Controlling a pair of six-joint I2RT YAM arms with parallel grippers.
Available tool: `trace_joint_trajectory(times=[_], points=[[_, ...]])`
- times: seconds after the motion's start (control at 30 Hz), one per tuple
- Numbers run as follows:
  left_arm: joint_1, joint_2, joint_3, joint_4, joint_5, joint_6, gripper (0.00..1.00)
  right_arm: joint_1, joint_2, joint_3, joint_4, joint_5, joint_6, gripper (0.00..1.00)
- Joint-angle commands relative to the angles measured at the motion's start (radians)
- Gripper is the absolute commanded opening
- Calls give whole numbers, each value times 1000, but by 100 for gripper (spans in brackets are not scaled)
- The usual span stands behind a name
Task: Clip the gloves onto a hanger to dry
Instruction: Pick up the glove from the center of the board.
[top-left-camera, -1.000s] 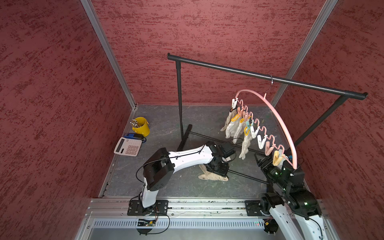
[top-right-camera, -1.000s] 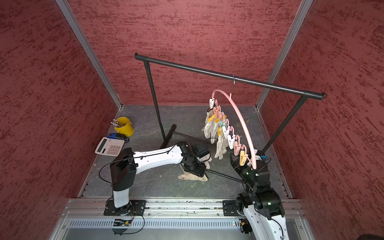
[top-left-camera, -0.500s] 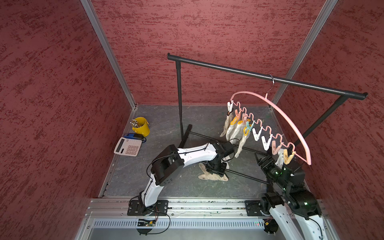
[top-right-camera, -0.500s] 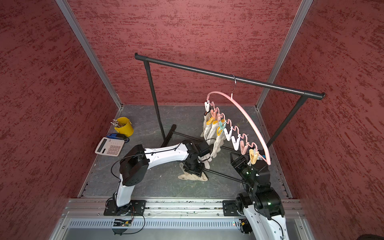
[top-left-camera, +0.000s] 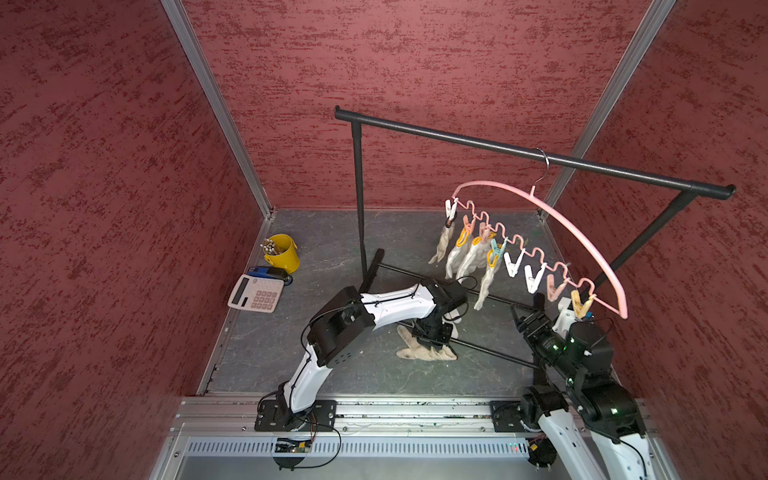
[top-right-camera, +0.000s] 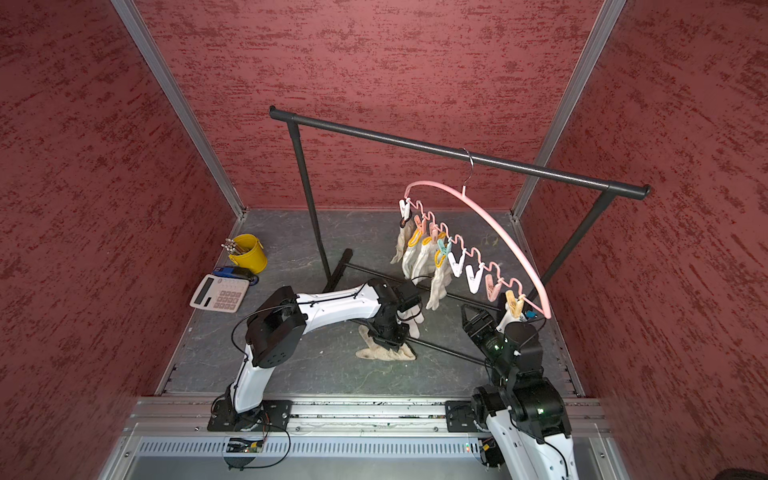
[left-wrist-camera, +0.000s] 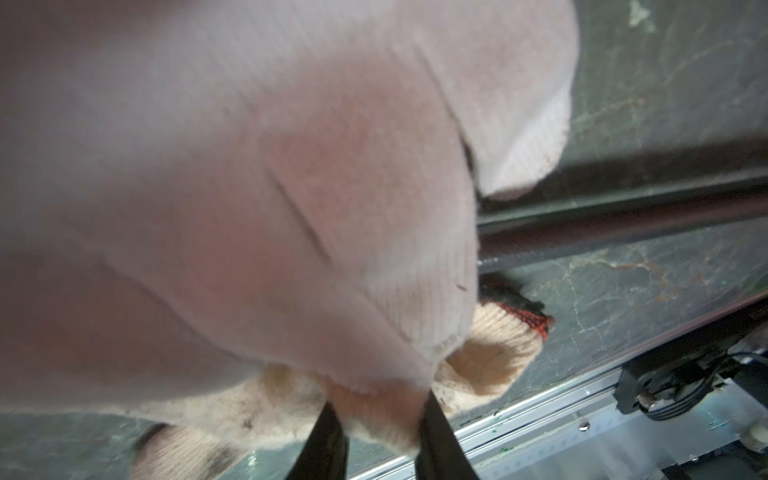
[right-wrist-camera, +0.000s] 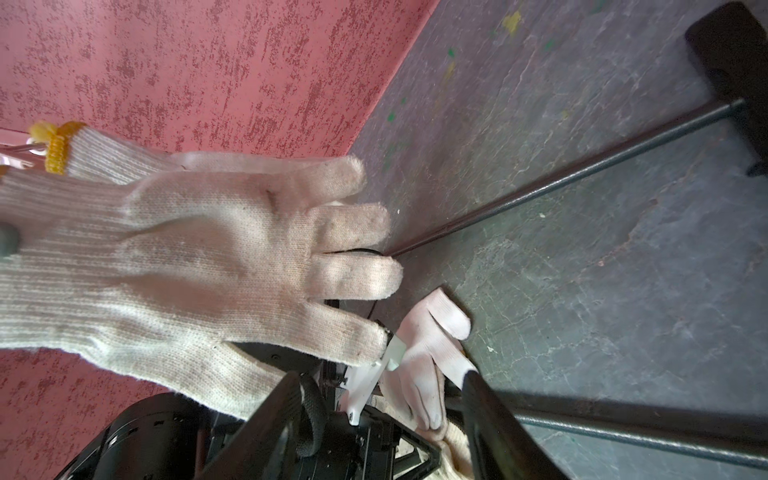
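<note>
The pink hanger (top-left-camera: 582, 237) (top-right-camera: 498, 227) hangs by its hook from the black rack. Several gloves (top-left-camera: 457, 257) (top-right-camera: 415, 257) hang clipped at its left end, and one fills the right wrist view (right-wrist-camera: 187, 270). White clothespins (top-left-camera: 513, 264) further right stand empty. On the floor lies a cream glove (top-left-camera: 424, 353) (top-right-camera: 384, 353) with a red-black cuff (left-wrist-camera: 490, 357). My left gripper (top-left-camera: 434, 336) (top-right-camera: 390, 338) (left-wrist-camera: 378, 411) is down over it, shut on a white glove (left-wrist-camera: 291, 187) (right-wrist-camera: 428, 332) that drapes across its camera. My right gripper (top-left-camera: 530, 320) (top-right-camera: 473, 320) (right-wrist-camera: 380, 390) stands open and holds nothing, below the hanger's right end.
The black rack's top bar (top-left-camera: 519, 151) spans the back, and its thin base bars (top-left-camera: 490, 353) cross the floor under both arms. A yellow bucket (top-left-camera: 284, 253), a blue stapler (top-left-camera: 268, 272) and a calculator (top-left-camera: 255, 293) sit at the left wall.
My left gripper has closed on the white glove and its arm has folded closer in. The hanger has swung, its right end moving out to the right.
</note>
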Motion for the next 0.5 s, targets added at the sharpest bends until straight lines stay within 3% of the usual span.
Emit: trace_joint_trajectory(times=[0.0,0.2,0.47], points=[[5,9,7,12,8,0,20,-2,-9,32,-1,27,-5,62],[0,-75,-22,33,-19,-3,5,-2,7,44,4,26,-17,62],[-28,-403,-158,57,-42,15,1,-1,6,6,46,-108,-62,62]])
